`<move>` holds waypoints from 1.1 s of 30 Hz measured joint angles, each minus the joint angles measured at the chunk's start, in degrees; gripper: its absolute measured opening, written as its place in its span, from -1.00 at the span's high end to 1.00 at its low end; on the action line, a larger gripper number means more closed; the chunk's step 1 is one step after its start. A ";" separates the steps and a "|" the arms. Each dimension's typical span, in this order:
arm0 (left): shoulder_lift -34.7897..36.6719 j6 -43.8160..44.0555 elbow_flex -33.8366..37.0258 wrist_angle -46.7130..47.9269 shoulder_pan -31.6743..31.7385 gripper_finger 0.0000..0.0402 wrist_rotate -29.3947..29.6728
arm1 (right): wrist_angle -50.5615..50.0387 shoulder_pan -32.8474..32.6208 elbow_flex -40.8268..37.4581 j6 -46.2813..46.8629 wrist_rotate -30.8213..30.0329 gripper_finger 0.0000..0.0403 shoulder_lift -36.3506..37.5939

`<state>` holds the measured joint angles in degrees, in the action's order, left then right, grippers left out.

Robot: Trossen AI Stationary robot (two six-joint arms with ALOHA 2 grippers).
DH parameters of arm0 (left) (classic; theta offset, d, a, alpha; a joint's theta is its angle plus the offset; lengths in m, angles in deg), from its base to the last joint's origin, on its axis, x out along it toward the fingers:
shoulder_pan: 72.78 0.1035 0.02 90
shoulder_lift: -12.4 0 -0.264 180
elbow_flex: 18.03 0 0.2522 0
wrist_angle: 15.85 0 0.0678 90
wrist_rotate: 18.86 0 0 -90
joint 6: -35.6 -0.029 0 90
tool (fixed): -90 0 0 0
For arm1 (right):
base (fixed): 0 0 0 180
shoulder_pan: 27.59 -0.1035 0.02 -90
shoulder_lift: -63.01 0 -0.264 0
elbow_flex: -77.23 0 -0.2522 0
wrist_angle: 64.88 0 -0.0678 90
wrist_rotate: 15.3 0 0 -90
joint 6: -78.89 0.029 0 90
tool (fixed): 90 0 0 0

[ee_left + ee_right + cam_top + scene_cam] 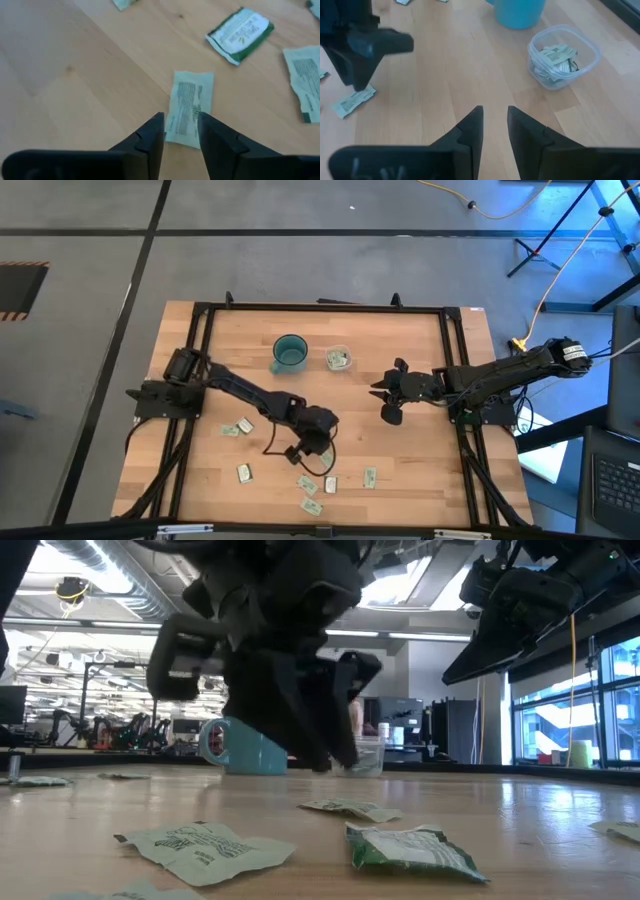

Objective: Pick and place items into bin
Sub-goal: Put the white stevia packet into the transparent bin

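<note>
Several pale green packets lie flat on the wooden table, most near its near edge [311, 505], [205, 850]. My left gripper [181, 119] is open and low over the table [312, 448], one finger on each side of the near end of one pale green packet [189, 105], also seen in the right wrist view [352, 101]. The clear plastic cup [536, 44] stands upright next to the teal mug [289, 353] and holds several packets [555, 57]. My right gripper [495, 111] is open, raised right of the cup [388, 395], touching nothing. My left gripper has a finger [155, 127] beside each long edge of the pale green packet's near end [181, 131], coming from above at a slant. I cannot tell whether the fingers touch it. The packet lies flat on the table.
A green-and-white packet [240, 35] and another pale one [305, 82] lie just beyond the straddled packet. Three more sit toward the table's left [238, 427]. The black frame rail [320, 308] rims the table. Bare wood spreads between the cup and the near packets.
</note>
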<state>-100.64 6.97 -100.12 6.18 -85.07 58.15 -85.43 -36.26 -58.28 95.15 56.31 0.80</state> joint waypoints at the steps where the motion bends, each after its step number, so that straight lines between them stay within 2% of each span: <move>1: -0.44 0.59 0.02 -0.10 -0.08 0.46 -0.04 | 0.00 0.00 0.00 0.00 0.00 0.54 0.00; 13: -3.27 2.60 -0.06 -2.05 0.08 0.60 -0.08 | 0.06 0.00 0.00 0.02 0.02 0.54 0.01; 27: -3.27 2.40 -0.07 -1.04 0.04 0.98 1.05 | 0.07 0.00 0.00 0.01 0.00 0.54 0.00; 33: -3.15 2.38 -0.07 -0.66 0.04 0.99 1.31 | 0.06 0.00 0.00 0.03 0.01 0.54 0.00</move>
<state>-103.79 9.35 -100.19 5.52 -85.03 59.46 -85.37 -36.26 -58.28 95.18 56.31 0.80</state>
